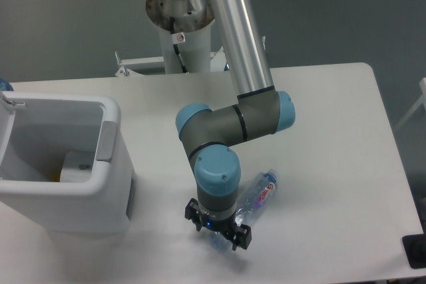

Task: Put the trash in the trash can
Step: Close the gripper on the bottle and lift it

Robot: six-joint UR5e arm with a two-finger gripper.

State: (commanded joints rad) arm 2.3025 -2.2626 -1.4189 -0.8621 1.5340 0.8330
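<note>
Down low near the front of the white worktop (333, 131), gripper (217, 231) pointing straight at the bottle (256, 194). Bottle lying on its side, clear, with red letters on the label, slanting from lower left to upper right. Lower end of bottle tucked under the gripper, between the two black fingers (241, 237). Not squeezed tight on the bottle, only open around it. Upper end of bottle sticking out to the right past the blue-capped wrist. Trash can (106, 164) standing well apart on the left side of the worktop, white and boxy with a thick rim and a grey handle on its side. Open on top, something pale and something yellow down inside. Grey floor behind, arm's base post at the back.
</note>
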